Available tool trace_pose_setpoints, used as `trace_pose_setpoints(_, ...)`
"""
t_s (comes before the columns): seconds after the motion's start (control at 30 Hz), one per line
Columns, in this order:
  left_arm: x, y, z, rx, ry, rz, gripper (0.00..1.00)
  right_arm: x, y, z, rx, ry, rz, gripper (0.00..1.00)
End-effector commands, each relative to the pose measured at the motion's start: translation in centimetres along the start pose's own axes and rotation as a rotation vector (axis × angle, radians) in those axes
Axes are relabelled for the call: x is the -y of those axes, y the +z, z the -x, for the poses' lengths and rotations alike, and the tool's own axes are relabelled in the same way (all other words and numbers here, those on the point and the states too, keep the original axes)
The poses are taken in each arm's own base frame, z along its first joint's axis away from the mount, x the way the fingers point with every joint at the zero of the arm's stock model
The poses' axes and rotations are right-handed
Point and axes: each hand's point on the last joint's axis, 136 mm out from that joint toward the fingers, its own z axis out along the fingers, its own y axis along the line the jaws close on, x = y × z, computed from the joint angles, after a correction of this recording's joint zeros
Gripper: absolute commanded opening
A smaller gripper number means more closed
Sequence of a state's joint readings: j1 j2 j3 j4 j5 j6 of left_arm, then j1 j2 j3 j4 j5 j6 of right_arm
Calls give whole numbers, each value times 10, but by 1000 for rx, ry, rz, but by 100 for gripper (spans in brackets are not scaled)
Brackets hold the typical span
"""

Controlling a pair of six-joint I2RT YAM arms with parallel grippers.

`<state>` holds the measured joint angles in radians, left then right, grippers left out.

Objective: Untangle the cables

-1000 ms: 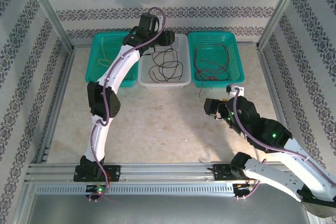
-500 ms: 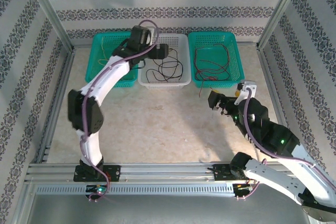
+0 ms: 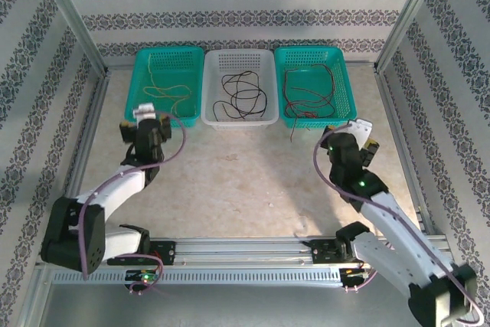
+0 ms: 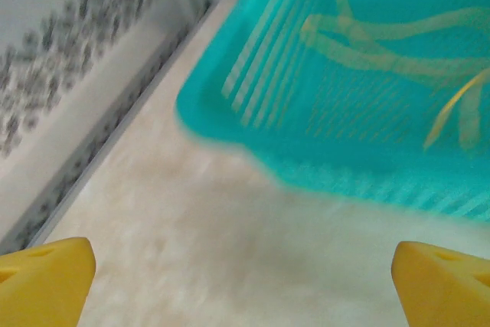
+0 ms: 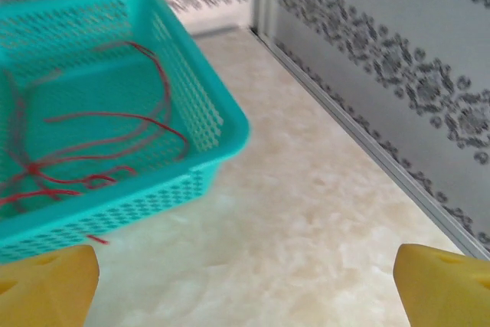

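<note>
Pale table (image 3: 245, 181) within patterned walls, as I log it: yellow cables (image 3: 164, 89) in left teal basket (image 3: 170, 53), black cables (image 3: 241, 97) in white basket (image 3: 239, 53), red cables (image 3: 310, 86) in right teal basket (image 3: 310, 50); left gripper (image 4: 245, 277) and right gripper (image 5: 245, 277) low before the teal baskets, jaws wide apart, holding nothing.

1. No word, label, brand, number or sign can be read in any view.
2. The wall (image 5: 383, 59) to the right of the right hand (image 5: 245, 289) bears only bands of floral ornament, no letters.
3. The teal basket (image 5: 207, 112) ahead and to the left of that hand has plain mesh sides with no marking on them.
</note>
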<state>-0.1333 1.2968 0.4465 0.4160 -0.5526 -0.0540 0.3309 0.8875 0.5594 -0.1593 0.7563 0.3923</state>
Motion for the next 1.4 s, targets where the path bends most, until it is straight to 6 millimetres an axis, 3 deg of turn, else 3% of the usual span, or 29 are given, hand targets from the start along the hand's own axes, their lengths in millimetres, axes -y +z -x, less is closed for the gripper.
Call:
trace_pose_setpoints(0.0,-3,10,43,150,-68,45,99,23,22,1,47,53,-123,99)
trace_pose_setpoints(0.07,10,26,23,38,-40,-4,99,34,34,-5,32,38,-192,98)
trace_pose_setpoints(0.2,15,36,13,115,-104,-19,99,39,55,-12,51,-13,-234,98)
trace_pose_setpoints(0.33,26,37,11,110,-79,-92,99,10,75,-28,146,-36,-18,99)
trace_pose_setpoints(0.4,37,43,9,66,-49,-138,99,-13,76,-26,159,-83,110,99)
trace_pose_setpoints(0.53,51,31,3,122,-67,-298,99,-41,89,-35,193,-68,297,98)
trace_pose_setpoints(0.57,50,33,-3,145,-84,-314,99,-51,95,-45,175,-95,349,98)
trace_pose_setpoints(0.6,45,33,2,197,-108,-293,99,-58,100,-42,186,-100,365,99)
trace_pose_setpoints(0.67,46,35,-7,105,-102,-303,99,-57,108,-44,91,-111,344,98)
trace_pose_setpoints(0.7,45,34,-2,165,-107,-301,99,-57,108,-42,105,-105,348,98)
trace_pose_setpoints(1.37,48,33,-2,153,-93,-307,99,-57,107,-40,133,-100,343,98)
